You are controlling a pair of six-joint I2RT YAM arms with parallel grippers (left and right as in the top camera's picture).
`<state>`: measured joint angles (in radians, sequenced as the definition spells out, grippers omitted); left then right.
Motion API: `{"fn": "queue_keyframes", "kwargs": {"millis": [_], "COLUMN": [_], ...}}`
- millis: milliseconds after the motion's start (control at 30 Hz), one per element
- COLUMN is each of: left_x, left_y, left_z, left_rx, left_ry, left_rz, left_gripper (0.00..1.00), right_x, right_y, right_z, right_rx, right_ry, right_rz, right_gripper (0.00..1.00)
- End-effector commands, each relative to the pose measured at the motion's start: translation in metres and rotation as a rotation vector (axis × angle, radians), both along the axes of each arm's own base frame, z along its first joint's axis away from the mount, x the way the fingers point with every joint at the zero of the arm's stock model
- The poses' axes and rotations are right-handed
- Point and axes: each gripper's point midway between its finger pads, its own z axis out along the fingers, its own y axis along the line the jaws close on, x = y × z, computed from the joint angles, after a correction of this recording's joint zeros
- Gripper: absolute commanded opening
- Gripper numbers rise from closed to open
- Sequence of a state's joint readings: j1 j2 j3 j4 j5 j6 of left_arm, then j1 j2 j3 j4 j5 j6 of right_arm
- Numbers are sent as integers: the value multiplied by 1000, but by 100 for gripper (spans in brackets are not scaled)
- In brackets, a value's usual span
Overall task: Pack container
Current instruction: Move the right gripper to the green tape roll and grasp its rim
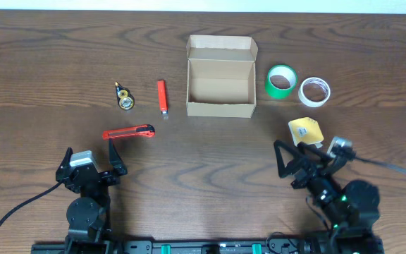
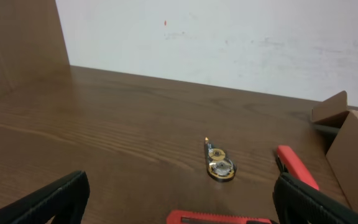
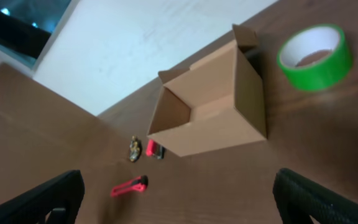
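Note:
The container [image 1: 220, 107] is a tan cardboard box standing open at the table's back centre, its flap lid folded back; it also shows in the right wrist view [image 3: 213, 118] and at the edge of the left wrist view [image 2: 353, 155]. Left of it lie a red marker-like stick [image 1: 162, 97], a small round correction-tape dispenser [image 1: 125, 99] and a red box cutter [image 1: 128, 132]. Right of it sit a green tape roll [image 1: 281, 81], a white tape roll [image 1: 314, 91] and a yellow tape dispenser [image 1: 306, 130]. My left gripper [image 1: 90, 162] is open and empty near the front left. My right gripper [image 1: 303, 156] is open and empty at the front right.
The brown wooden table [image 1: 203, 183] runs to a white wall at the back. Both arm bases stand at the front edge.

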<state>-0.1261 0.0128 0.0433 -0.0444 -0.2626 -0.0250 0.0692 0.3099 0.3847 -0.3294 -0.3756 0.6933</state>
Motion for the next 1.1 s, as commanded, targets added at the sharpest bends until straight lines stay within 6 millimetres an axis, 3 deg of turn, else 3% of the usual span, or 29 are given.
{"fn": "queue_keyframes", "kwargs": {"millis": [0,233,400,500,700,833,1067], "left_x": [0,0,0,0,0,0,0], "left_y": [2,2,2,2,2,2,2], "left_z": [-18,-18,-18,-18,-18,-18,-18], "left_rx": [16,16,16,16,16,16,16], "left_ry": [39,39,39,39,39,39,39], "left_rz": [12,12,12,12,12,12,12], "left_gripper": [96,95,95,95,95,96,95], "right_x": [12,55,104,140,210,250,268], "right_y": [-6,-35,-55,-56,-56,-72,-83], "right_z": [30,49,42,33,-6,-46,-113], "right_rx": [-116,-387,-532,-603,-771,-849,-867], "right_ry": [-8,163,289,317,320,334,413], "right_rz": [-5,-85,-140,-117,-27,-64,0], "right_gripper": [99,99,99,99,99,99,99]}}
